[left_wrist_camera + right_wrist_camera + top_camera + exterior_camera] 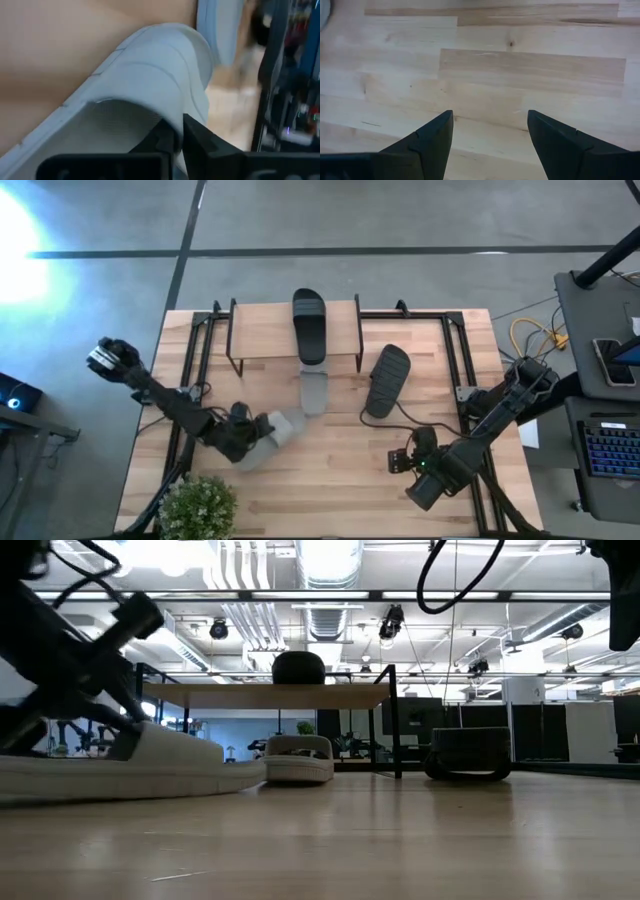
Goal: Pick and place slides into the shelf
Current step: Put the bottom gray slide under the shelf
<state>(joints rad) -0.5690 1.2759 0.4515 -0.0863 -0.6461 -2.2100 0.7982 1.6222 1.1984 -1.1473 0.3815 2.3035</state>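
Observation:
The shelf [270,332] stands at the table's far middle, and one black slide [310,325] lies on its plank, also seen in the low view [298,668]. A grey slide [314,390] lies on the table with its far end under the shelf. The second black slide [387,380] rests on the table right of the shelf. My left gripper [255,435] is shut on the other grey slide [283,425] near the table's left middle. My right gripper [490,135] hovers open over bare wood at the near right. My left gripper pinches the grey slide's wide strap at its edge [167,117] between its two fingers [200,145], coming from the table's left and slanting down. In the low view the slide [120,765] lies level, its sole on the table.
A potted green plant [197,505] stands at the table's near left corner. Black frame rails [195,350] run along both sides of the table. A cable [395,428] trails across the wood toward the right arm. Bare wood lies at the near middle.

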